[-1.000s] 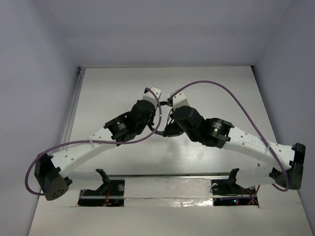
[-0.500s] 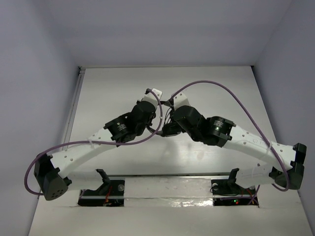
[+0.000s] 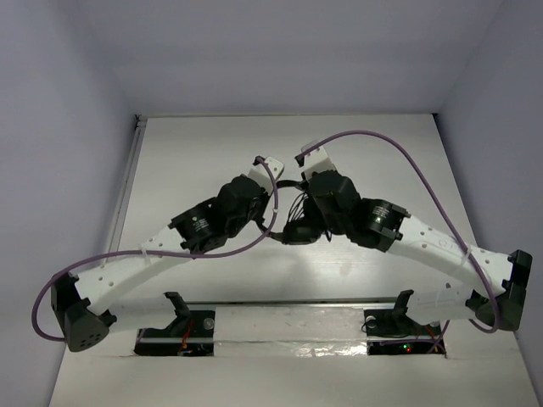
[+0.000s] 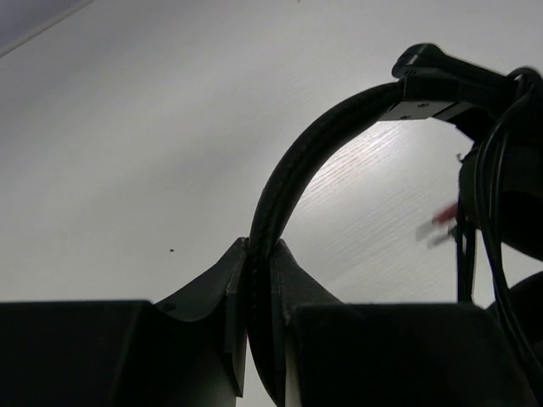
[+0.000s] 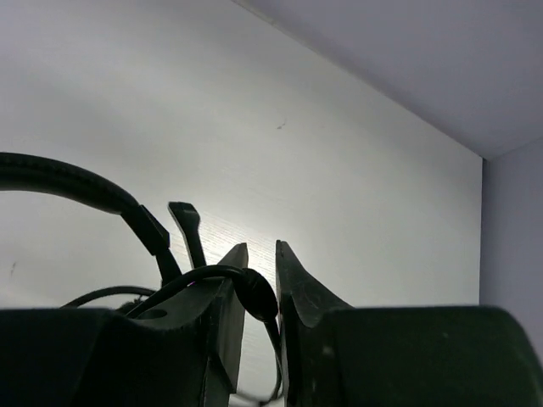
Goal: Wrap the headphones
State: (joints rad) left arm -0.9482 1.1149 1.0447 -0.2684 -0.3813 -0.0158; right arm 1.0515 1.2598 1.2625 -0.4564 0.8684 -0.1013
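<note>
Gripping headband (image 4: 316,142): left pincer (image 4: 261,254); right pincer (image 5: 261,264) slightly open around cord (image 5: 255,294); headphones (image 3: 299,234) table (image 3: 195,144) centre, well apart from edges.

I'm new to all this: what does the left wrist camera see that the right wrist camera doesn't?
Left wrist only: the left gripper pinching the curved headband. Right wrist only: the right gripper slightly open around the thin black cord. Both: parts of the headphones and the white table.
</note>
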